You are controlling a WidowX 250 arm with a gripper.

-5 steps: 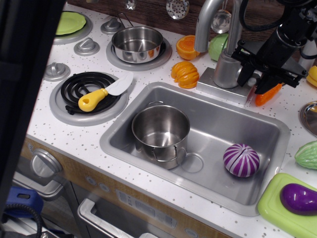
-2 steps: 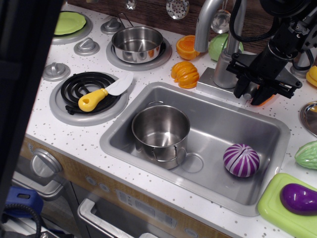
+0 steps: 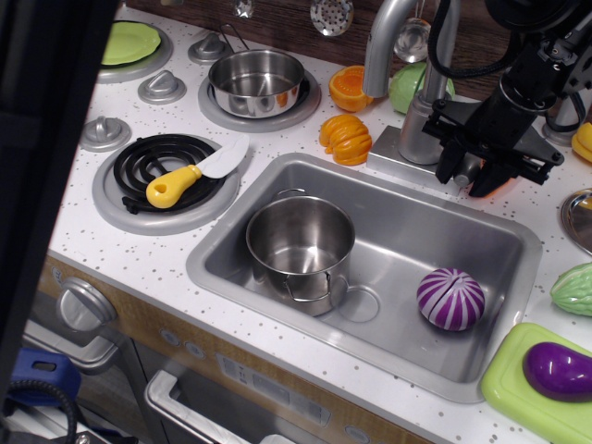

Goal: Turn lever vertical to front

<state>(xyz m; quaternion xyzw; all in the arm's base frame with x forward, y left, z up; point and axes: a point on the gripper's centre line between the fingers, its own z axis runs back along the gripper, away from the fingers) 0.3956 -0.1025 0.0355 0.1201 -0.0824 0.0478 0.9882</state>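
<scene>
The faucet's cylindrical body (image 3: 419, 129) stands on its grey base behind the sink, with the tall curved spout (image 3: 381, 42) above. The black gripper (image 3: 468, 174) has come down just right of the body. Its two fingers (image 3: 446, 166) stand apart on either side of a small silver piece, the lever (image 3: 469, 166), which is mostly hidden between them. The jaws look open around it; I cannot tell whether they touch it.
The steel sink (image 3: 407, 240) holds a pot (image 3: 300, 242) and a purple onion (image 3: 450, 298). An orange carrot (image 3: 499, 185) lies behind the gripper. Orange halves (image 3: 345, 137), a green fruit (image 3: 407, 85), a pan (image 3: 257, 81) and a yellow-handled knife (image 3: 190, 176) are to the left.
The gripper has dropped and shifted slightly left, from above the carrot to level with the faucet base, now straddling the lever. Since 0.4 s ago nothing has moved.
</scene>
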